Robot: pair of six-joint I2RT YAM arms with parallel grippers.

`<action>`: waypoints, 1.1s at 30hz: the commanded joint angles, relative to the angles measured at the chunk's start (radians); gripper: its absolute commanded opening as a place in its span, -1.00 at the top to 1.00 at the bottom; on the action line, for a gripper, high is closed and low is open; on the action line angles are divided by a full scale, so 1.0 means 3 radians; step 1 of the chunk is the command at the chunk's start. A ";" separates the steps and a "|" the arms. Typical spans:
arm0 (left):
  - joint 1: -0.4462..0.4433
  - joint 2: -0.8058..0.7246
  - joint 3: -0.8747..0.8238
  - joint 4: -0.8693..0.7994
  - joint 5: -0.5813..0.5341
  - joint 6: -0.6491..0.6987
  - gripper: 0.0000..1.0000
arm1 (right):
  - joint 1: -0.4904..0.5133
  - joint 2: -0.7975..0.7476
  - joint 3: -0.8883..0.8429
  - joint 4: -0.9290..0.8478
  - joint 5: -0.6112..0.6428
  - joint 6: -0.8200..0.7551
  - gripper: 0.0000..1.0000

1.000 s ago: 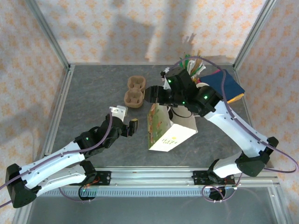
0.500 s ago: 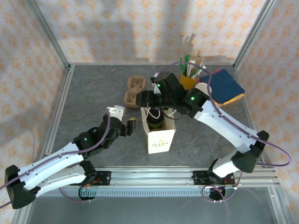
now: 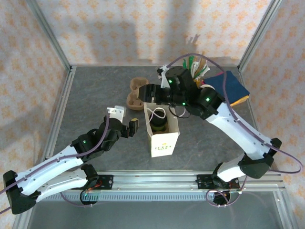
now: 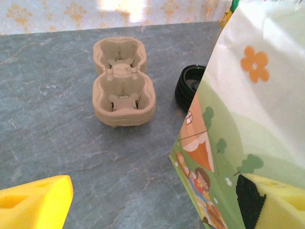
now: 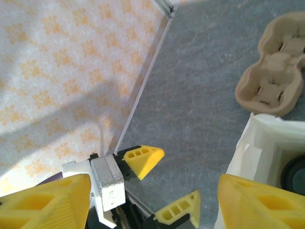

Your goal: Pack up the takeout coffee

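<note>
From above, a white paper bag (image 3: 164,143) stands upright with its mouth open near the middle of the grey surface (image 3: 95,95). The takeout coffee (image 3: 158,125) sits down inside it, black lid up. The left gripper (image 3: 134,128) hangs just beside the bag's left wall, while the right gripper (image 3: 145,94) hovers past the bag's far rim, over the near end of a brown pulp cup carrier (image 3: 135,85). Back on the right there's a yellow cup of sticks and straws (image 3: 195,72), with a blue folded stack (image 3: 232,86) next to it.

The left wrist camera shows the left gripper (image 4: 157,202) spread wide and holding nothing. One yellow finger is low on the left. The other is low on the right, in front of the bag's (image 4: 238,109) printed side, though I can't tell whether it touches. The carrier (image 4: 124,83) lies beyond on the surface, clear of the bag.

The right wrist camera shows the right gripper (image 5: 152,195) open as well and empty, its fingers far apart. At the lower right is the bag's white rim (image 5: 252,138), and an arc of the coffee's black lid (image 5: 296,172) shows inside it. The carrier (image 5: 279,81) sits just past that rim. The left gripper's yellow fingertips (image 5: 143,160) show lower down, left of the bag.
</note>
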State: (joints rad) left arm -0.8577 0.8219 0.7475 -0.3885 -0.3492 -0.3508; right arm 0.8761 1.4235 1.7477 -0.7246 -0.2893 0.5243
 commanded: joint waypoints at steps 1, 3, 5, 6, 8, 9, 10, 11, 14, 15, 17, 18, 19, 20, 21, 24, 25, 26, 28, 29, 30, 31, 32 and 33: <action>-0.0014 -0.0035 0.0222 -0.0123 -0.0018 -0.0066 -0.83 | -0.0155 -0.0269 0.0097 0.0008 0.0278 -0.0177 -0.42; -0.0015 -0.0003 0.0351 -0.0181 0.0041 -0.0080 -0.83 | -0.0239 -0.0370 0.0078 -0.0004 0.0397 -0.0244 -0.47; -0.0015 0.0048 0.0523 -0.0271 0.0086 -0.0112 -0.83 | -0.0314 -0.0467 0.0075 -0.0042 0.0576 -0.0322 -0.55; -0.0015 0.0073 0.0592 -0.0305 0.0113 -0.0121 -0.83 | -0.0355 -0.0505 0.0072 -0.0055 0.0638 -0.0360 -0.58; -0.0014 0.0134 0.0764 -0.0368 0.0215 -0.0148 -0.82 | -0.0471 -0.0605 0.0045 -0.0084 0.0791 -0.0431 -0.64; -0.0015 0.0169 0.0841 -0.0394 0.0272 -0.0166 -0.83 | -0.0541 -0.0648 0.0024 -0.0093 0.0831 -0.0446 -0.66; -0.0015 0.0213 0.0927 -0.0425 0.0333 -0.0200 -0.82 | -0.0645 -0.0694 -0.0005 -0.0098 0.0837 -0.0463 -0.67; -0.0017 0.0265 0.1009 -0.0458 0.0378 -0.0232 -0.82 | -0.0737 -0.0734 -0.0032 -0.0096 0.0822 -0.0474 -0.67; -0.0018 0.0451 0.1285 -0.0580 0.0525 -0.0348 -0.80 | -0.1034 -0.0791 -0.0147 -0.0136 0.0699 -0.0490 -0.69; -0.0015 0.0519 0.1402 -0.0633 0.0587 -0.0368 -0.79 | -0.1119 -0.0833 -0.0178 -0.0154 0.0620 -0.0490 -0.69; -0.0014 0.0695 0.1639 -0.0781 0.0650 -0.0413 -0.78 | -0.1227 -0.0889 -0.0236 -0.0198 0.0457 -0.0463 -0.69; -0.0015 0.0790 0.1779 -0.0878 0.0649 -0.0457 -0.77 | -0.1257 -0.0889 -0.0261 -0.0218 0.0361 -0.0449 -0.69; -0.0015 0.0880 0.1900 -0.0974 0.0644 -0.0499 -0.77 | -0.1268 -0.0890 -0.0293 -0.0236 0.0270 -0.0456 -0.68; -0.0014 0.0951 0.1985 -0.1041 0.0655 -0.0534 -0.77 | -0.1273 -0.0890 -0.0320 -0.0255 0.0200 -0.0464 -0.68; -0.0016 0.1030 0.2069 -0.1103 0.0660 -0.0587 -0.77 | -0.1283 -0.0898 -0.0372 -0.0284 0.0178 -0.0468 -0.67; -0.0015 0.1209 0.2225 -0.1207 0.0669 -0.0760 -0.74 | -0.1356 -0.0934 -0.0562 -0.0327 0.0183 -0.0512 -0.66; -0.0014 0.1247 0.2249 -0.1219 0.0665 -0.0815 -0.74 | -0.1396 -0.0940 -0.0627 -0.0335 0.0183 -0.0526 -0.65; -0.0009 0.1270 0.2258 -0.1226 0.0651 -0.0903 -0.74 | -0.1432 -0.0945 -0.0673 -0.0331 0.0173 -0.0543 -0.64; 0.0012 0.1301 0.2239 -0.1217 0.0660 -0.0993 -0.73 | -0.1519 -0.0953 -0.0760 -0.0327 0.0105 -0.0565 -0.63; 0.0035 0.1319 0.2220 -0.1211 0.0680 -0.1027 -0.72 | -0.1560 -0.0960 -0.0799 -0.0312 0.0067 -0.0576 -0.62; 0.0068 0.1336 0.2201 -0.1209 0.0726 -0.1053 -0.71 | -0.1610 -0.0969 -0.0841 -0.0282 0.0035 -0.0578 -0.60; 0.0106 0.1361 0.2184 -0.1210 0.0774 -0.1074 -0.69 | -0.1661 -0.0972 -0.0890 -0.0254 -0.0010 -0.0583 -0.60; 0.0141 0.1374 0.2166 -0.1215 0.0816 -0.1097 -0.67 | -0.1700 -0.0974 -0.0922 -0.0231 -0.0052 -0.0583 -0.59; 0.0185 0.1384 0.2140 -0.1218 0.0867 -0.1126 -0.65 | -0.1736 -0.0967 -0.0957 -0.0205 -0.0098 -0.0596 -0.58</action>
State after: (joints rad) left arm -0.8295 1.2320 1.3960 -0.7158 -0.1295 -0.6334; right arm 0.3798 1.1564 1.4792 -0.8074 -0.2699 0.3706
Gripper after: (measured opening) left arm 0.834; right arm 0.792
